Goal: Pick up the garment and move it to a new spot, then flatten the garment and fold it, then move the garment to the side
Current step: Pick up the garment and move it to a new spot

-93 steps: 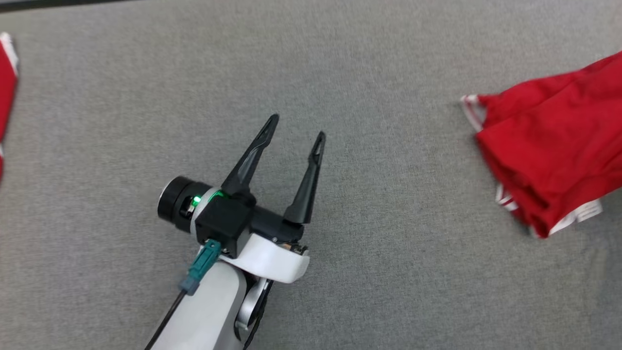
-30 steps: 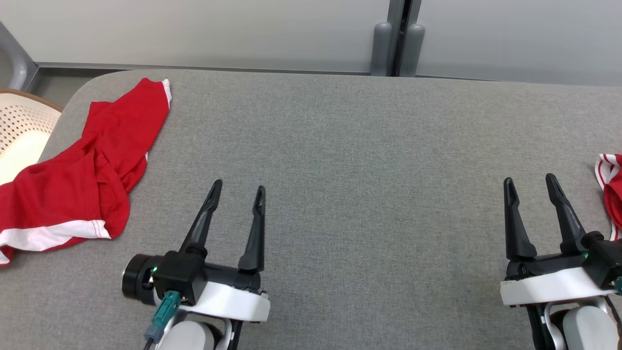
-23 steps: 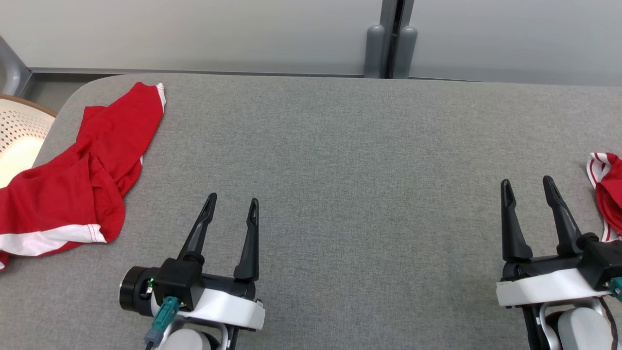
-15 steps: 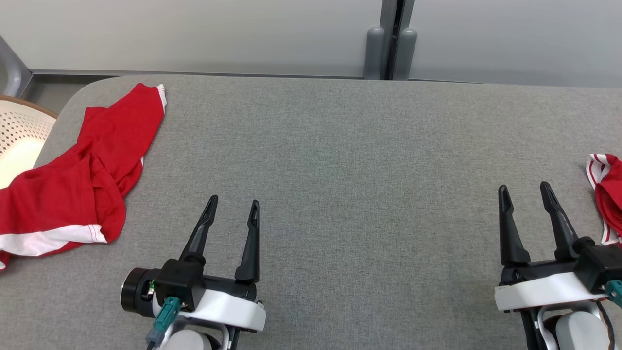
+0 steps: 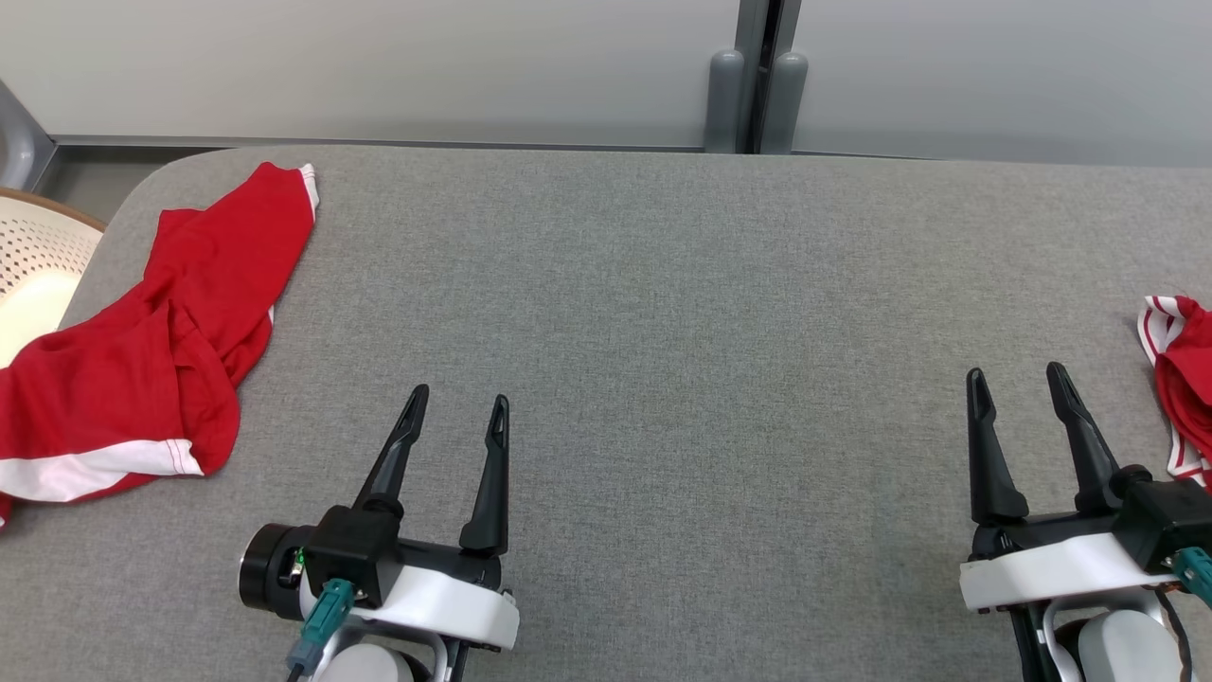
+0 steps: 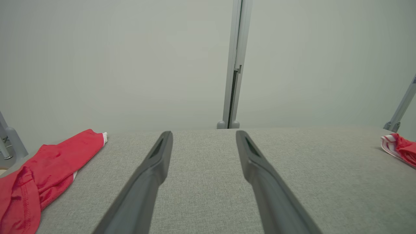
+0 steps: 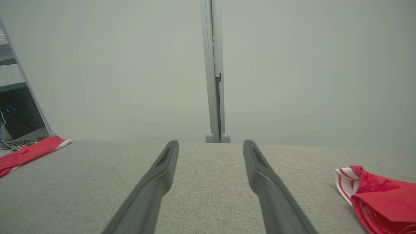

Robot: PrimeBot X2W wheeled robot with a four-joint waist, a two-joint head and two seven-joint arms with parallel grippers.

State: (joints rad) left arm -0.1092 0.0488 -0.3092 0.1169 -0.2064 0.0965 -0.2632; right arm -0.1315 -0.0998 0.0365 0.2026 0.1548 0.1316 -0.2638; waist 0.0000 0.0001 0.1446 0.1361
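Note:
A crumpled red garment (image 5: 151, 341) with white trim lies at the table's far left, partly over the edge; the left wrist view has the same garment (image 6: 42, 175) at its lower left. My left gripper (image 5: 459, 405) stands open and empty to the right of it, well apart. At the right edge lies a folded red garment (image 5: 1184, 374) with red-and-white striped trim, which the right wrist view shows as a folded garment (image 7: 380, 195). My right gripper (image 5: 1015, 380) is open and empty just left of that one.
The grey fabric table (image 5: 663, 313) spans the view, its far edge against a pale wall with a grey post (image 5: 753, 85). A white perforated basket (image 5: 28, 275) sits beyond the table's left corner.
The head camera swung up and left from three seconds ago, bringing the right gripper and more of the left garment into view. Over the last second the view has barely shifted and both grippers stay open.

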